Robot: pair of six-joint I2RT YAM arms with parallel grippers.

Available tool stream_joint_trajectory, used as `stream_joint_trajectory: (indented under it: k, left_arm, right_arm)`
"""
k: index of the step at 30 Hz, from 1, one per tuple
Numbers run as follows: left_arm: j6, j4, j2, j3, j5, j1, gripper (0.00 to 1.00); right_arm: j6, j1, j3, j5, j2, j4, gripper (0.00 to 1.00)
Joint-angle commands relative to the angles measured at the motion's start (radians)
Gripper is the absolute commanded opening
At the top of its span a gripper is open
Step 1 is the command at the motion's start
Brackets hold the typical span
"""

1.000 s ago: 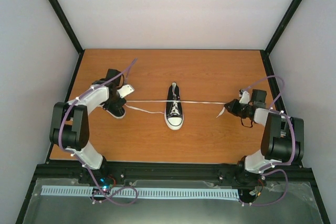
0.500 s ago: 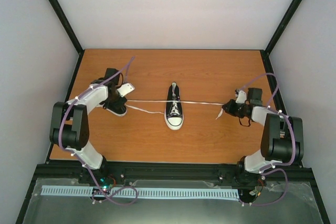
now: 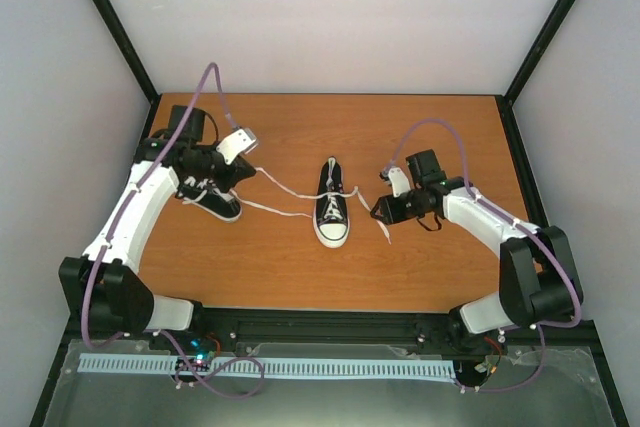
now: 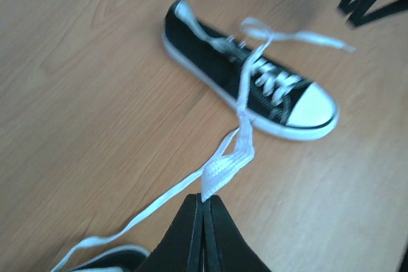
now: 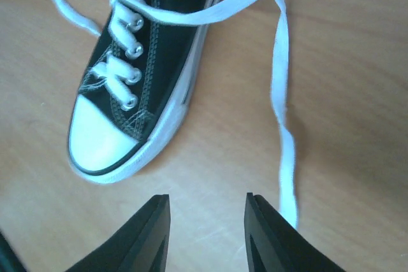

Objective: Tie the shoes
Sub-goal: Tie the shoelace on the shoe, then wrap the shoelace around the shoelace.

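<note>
Shoes — two black low-tops with white toe caps, both on the wooden table. Centre shoe sits mid-frame in the top view, toe toward the bottom edge. Second shoe lies left of it, well apart, partly under the left arm.

Left gripper: fingers pressed together, pinching the left lace, which rises from the top eyelets toward the upper left of the top view. It looks slack, not drawn. Another thin strand trails to the lower left of the left wrist view; whose it is I cannot tell.

Right gripper: jaws apart, nothing between them, hovering just below the toe cap in its wrist view. Right lace lies limp on the wood, curling past the right-hand finger, beside it and not in it.

The laces cross at the top eyelets. Whether that crossing is a snug first knot is too small to judge.

Risks, as I read them:
- Only one end is held. More pull from the left could drag or swing the light centre shoe, or draw lace through the eyelets.
- With the right end loose, any crossing may slacken.
- Picking up a flat lace from bare wood is fiddly — fingers could scrape the table or close beside it.
- The left arm works over the second shoe; loose strands there could snag.
</note>
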Motion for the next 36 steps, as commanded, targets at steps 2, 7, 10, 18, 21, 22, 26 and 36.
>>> stream_joint_trajectory:
  k: [2,7,10,18,21,22,26,36]
  left_arm:
    - [0.008,-0.195,-0.009,0.154,0.229,0.007,0.01]
    - [0.021,-0.274,-0.004,0.281,0.343,0.007,0.01]
    - [0.018,-0.252,-0.011,0.292,0.378,0.007,0.01]
    - [-0.015,-0.175,-0.011,0.263,0.368,0.007,0.01]
    - [-0.01,-0.172,-0.003,0.264,0.376,0.007,0.01]
    - [-0.013,-0.171,0.001,0.267,0.376,0.007,0.01]
    - [-0.012,-0.168,0.012,0.274,0.392,0.006,0.01]
    - [0.0,-0.175,0.016,0.285,0.415,0.007,0.01]
  right_arm:
    - [-0.114,0.067,0.067,-0.048,-0.102,-0.079,0.44]
    - [-0.486,0.246,0.115,0.0,-0.109,0.105,0.55]
    - [-0.669,0.279,0.147,-0.12,-0.037,0.25,0.56]
    - [-0.781,0.248,0.283,-0.281,0.206,0.38,0.52]
    - [-0.797,0.248,0.316,-0.292,0.256,0.376,0.43]
    - [-0.799,0.248,0.319,-0.284,0.264,0.381,0.39]
    - [-0.797,0.246,0.313,-0.283,0.273,0.386,0.21]
    - [-0.789,0.246,0.325,-0.268,0.332,0.379,0.2]
